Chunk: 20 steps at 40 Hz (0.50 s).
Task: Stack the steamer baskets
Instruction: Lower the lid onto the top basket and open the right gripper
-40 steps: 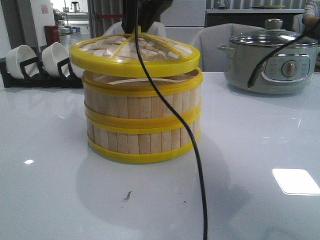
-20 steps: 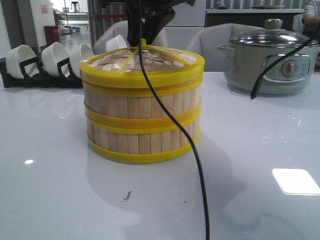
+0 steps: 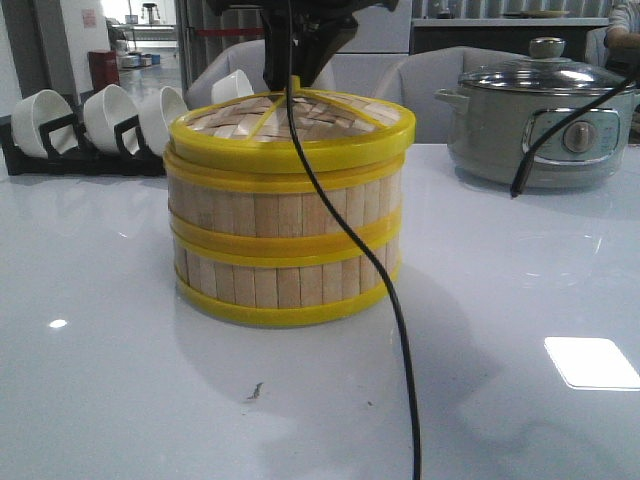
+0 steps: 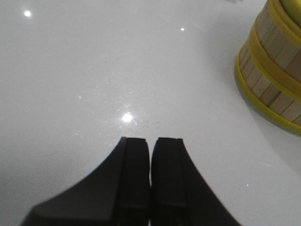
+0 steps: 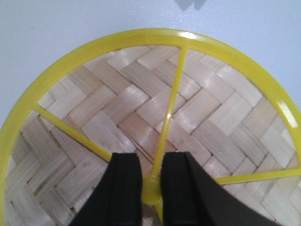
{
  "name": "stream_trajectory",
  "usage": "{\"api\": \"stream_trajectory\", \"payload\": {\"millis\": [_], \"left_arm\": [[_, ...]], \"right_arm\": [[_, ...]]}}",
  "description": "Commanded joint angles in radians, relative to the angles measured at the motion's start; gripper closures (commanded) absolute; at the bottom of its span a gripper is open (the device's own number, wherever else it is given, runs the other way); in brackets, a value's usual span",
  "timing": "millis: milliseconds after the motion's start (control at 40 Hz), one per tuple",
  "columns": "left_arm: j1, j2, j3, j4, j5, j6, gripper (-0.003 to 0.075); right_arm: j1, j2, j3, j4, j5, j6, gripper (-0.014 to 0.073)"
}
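Observation:
Two steamer baskets [image 3: 285,235] stand stacked on the white table, pale bamboo slats with yellow rims. The woven lid [image 3: 292,125] with yellow rim and spokes sits on the top basket. My right gripper [image 5: 151,162] is shut on the lid's yellow knob [image 5: 151,193]; in the front view it comes down from above onto the lid's centre [image 3: 288,70]. The lid fills the right wrist view [image 5: 141,113]. My left gripper [image 4: 151,141] is shut and empty, low over bare table, with the stack's side [image 4: 275,70] apart from it.
A grey-green electric pot [image 3: 545,115] with glass lid stands at the back right. White bowls on a black rack [image 3: 95,125] stand at the back left. A black cable [image 3: 385,290] hangs in front of the stack, another [image 3: 560,125] before the pot.
The lid was tilted and raised above the top basket; it has come down and shifted slightly right, and now sits level on the top basket's rim, still held by the knob.

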Motion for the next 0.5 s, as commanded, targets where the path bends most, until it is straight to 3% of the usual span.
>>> {"api": "stream_trajectory", "payload": {"millis": [0,475], "left_arm": [[-0.006,-0.001,-0.028,-0.003,-0.077,-0.007,0.0632],[-0.006,-0.001,-0.028,-0.003,-0.077,-0.007,0.0632]], "right_arm": [[-0.004,-0.069,-0.039,-0.009,-0.069,-0.006,0.0557],[-0.003,-0.068,-0.039,0.012,-0.068,-0.006,0.0557]]}}
